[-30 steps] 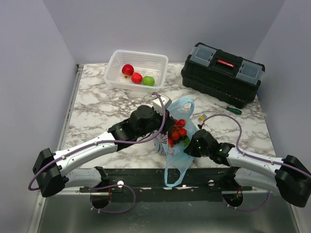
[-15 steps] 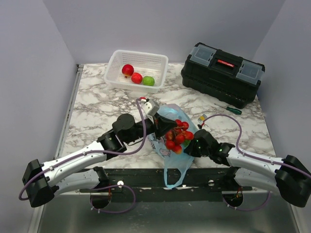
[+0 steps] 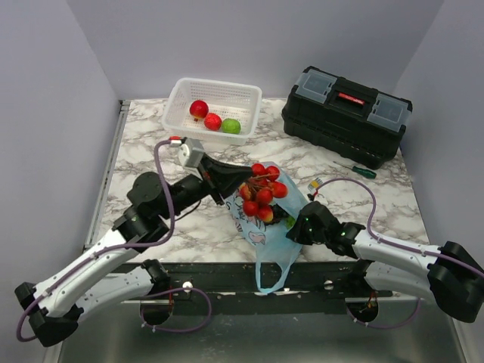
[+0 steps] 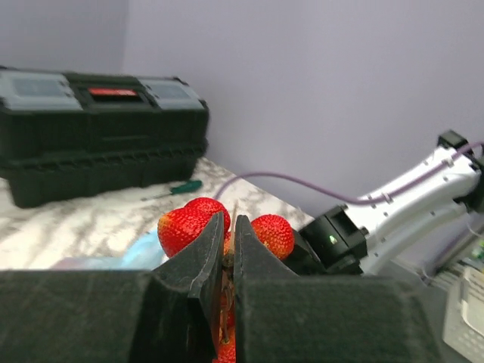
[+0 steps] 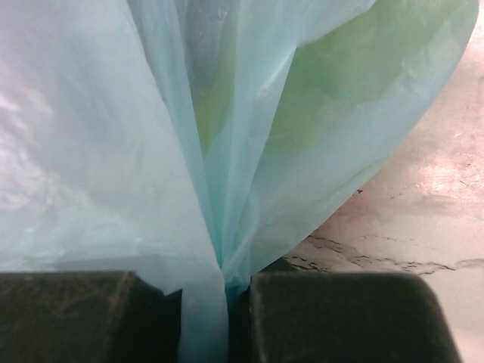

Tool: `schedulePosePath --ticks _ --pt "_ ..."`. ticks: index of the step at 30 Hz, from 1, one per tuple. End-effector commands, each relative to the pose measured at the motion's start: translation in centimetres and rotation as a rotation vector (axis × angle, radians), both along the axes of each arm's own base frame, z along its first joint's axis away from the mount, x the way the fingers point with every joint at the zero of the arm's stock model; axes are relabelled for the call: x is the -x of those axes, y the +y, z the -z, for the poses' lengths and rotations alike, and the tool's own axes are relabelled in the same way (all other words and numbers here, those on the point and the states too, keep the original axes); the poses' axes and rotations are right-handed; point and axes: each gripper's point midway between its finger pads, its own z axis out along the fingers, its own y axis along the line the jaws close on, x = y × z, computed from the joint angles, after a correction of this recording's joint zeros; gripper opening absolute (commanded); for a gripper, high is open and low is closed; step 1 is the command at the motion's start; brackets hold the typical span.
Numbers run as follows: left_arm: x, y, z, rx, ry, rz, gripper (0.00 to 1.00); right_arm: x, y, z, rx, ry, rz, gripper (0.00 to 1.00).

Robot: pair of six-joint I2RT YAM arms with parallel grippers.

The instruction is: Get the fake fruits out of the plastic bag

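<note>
Overhead: the left gripper [image 3: 240, 187] holds the glossy red plastic berry cluster [image 3: 261, 198] just above the thin light-blue plastic bag [image 3: 274, 240], near-centre. Left wrist: jaws clamped on the cluster. Right wrist: the right gripper [image 5: 215, 291] pinches bag film. Next, likely carry the cluster clear.

Noted thin translucent film on plastic bag [image 3: 268, 242], glossy plastic on berry cluster [image 3: 259, 193], polished marbled worktop [image 3: 151, 151], matt black toolbox [image 3: 346, 113].
</note>
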Motion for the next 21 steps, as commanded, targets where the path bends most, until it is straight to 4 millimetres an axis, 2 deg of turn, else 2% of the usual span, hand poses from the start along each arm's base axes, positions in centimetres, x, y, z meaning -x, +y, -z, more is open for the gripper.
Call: schedulePosePath --ticks 1,4,9,14,17,21 --pt "-2.0 4.9 -1.9 -0.100 -0.057 -0.234 0.00 0.2 -0.6 0.7 0.038 0.005 0.005 0.14" --pt "-3.5 8.4 -2.1 -0.147 -0.069 -0.412 0.00 0.2 -0.6 0.7 0.037 0.003 0.002 0.14" --pt "-4.7 13.4 -2.6 -0.208 -0.090 -0.637 0.00 0.3 -0.6 0.8 0.036 0.007 -0.005 0.14" --pt "-7.5 18.6 -1.0 -0.241 0.048 -0.959 0.00 0.3 -0.4 0.8 0.034 0.008 -0.011 0.14" --pt "-9.1 18.8 0.0 -0.201 0.127 -0.983 0.00 0.3 -0.5 0.8 0.036 0.009 -0.011 0.14" --pt "-12.3 19.1 1.3 -0.130 0.204 -1.027 0.00 0.3 -0.5 0.6 0.031 0.003 -0.006 0.14"
